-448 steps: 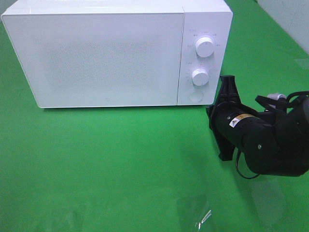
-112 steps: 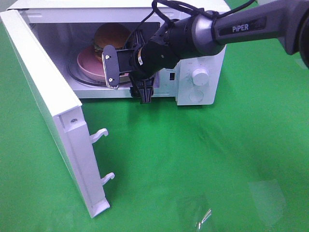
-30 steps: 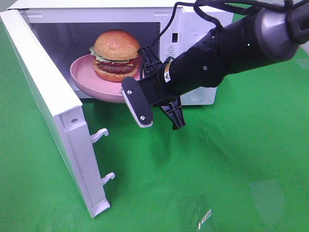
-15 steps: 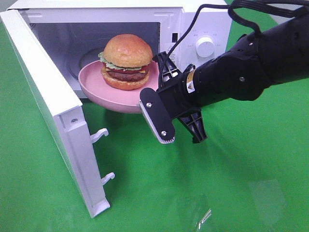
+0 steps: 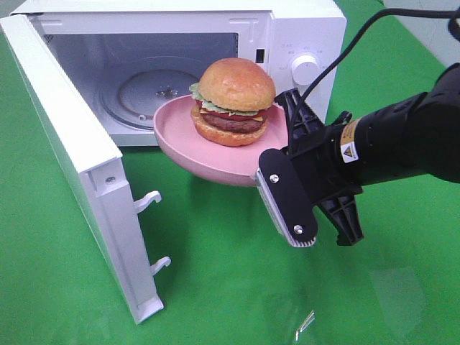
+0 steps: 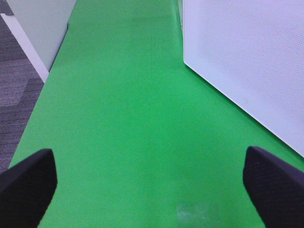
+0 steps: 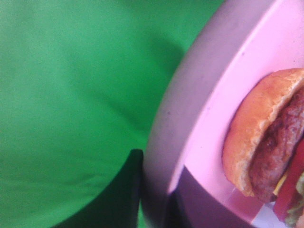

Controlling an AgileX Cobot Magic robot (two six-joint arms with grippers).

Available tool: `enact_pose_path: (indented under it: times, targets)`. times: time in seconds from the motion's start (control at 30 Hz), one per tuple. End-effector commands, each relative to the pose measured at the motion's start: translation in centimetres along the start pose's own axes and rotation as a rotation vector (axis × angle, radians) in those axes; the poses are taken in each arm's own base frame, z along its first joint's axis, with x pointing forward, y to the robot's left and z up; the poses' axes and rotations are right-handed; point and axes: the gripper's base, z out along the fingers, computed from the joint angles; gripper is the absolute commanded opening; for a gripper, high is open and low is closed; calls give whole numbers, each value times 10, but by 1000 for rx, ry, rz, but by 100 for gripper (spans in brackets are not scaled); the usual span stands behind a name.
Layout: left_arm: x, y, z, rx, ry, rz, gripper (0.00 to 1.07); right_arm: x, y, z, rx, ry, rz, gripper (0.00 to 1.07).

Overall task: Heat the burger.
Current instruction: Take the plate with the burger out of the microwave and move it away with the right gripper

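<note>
The burger [image 5: 236, 100], with a glossy orange-brown bun, lettuce and a dark patty, stands on a pink plate [image 5: 180, 136]. My right gripper [image 5: 279, 145] is shut on the plate's right rim and holds it in the air, just in front of the open white microwave [image 5: 302, 29]. The right wrist view shows the plate's rim [image 7: 209, 109] clamped between dark fingers [image 7: 123, 194], and the burger [image 7: 266, 137] close behind it. My left gripper [image 6: 152, 190] is open over green cloth with nothing between its fingers. It is out of the exterior high view.
The microwave door [image 5: 72, 144] swings out to the left, and the left wrist view sees its outer face [image 6: 247, 61]. The glass turntable [image 5: 147, 90] lies bare inside. Two knobs [image 5: 305, 70] sit on the panel. Green cloth [image 5: 215, 287] covers the table.
My right gripper has drawn the plate with the burger out of the microwave, rightward and toward the front. The turntable now shows bare. The door has not moved.
</note>
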Motion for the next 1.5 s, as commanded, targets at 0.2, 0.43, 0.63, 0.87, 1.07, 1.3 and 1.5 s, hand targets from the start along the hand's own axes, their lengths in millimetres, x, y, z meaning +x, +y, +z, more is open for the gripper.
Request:
enact_pose_path:
  times: [0.2,0.43,0.63,0.87,1.07,1.3,1.5]
  targets:
    - [1,-1,-2,3,-30,-3,100,3,8,-43,76,4,19,0]
    - [1,-1,-2,3,-30,-3,100,8,32,-74,37,39,14,0]
    - [1,-1,-2,3,-30,-3,100,15,52,-99,15,105,51,0]
    - [1,-1,-2,3,-30,-3,100,26,66,-121,-12,229,196,0]
    - [1,-1,-2,3,-30,-3,100,39,77,-128,-95,391,283,0]
    - [1,-1,-2,3,-30,-3,100,47,78,-132,-67,499,399,0]
    - [1,-1,-2,3,-30,-3,100,53,83,-135,-59,594,556,0]
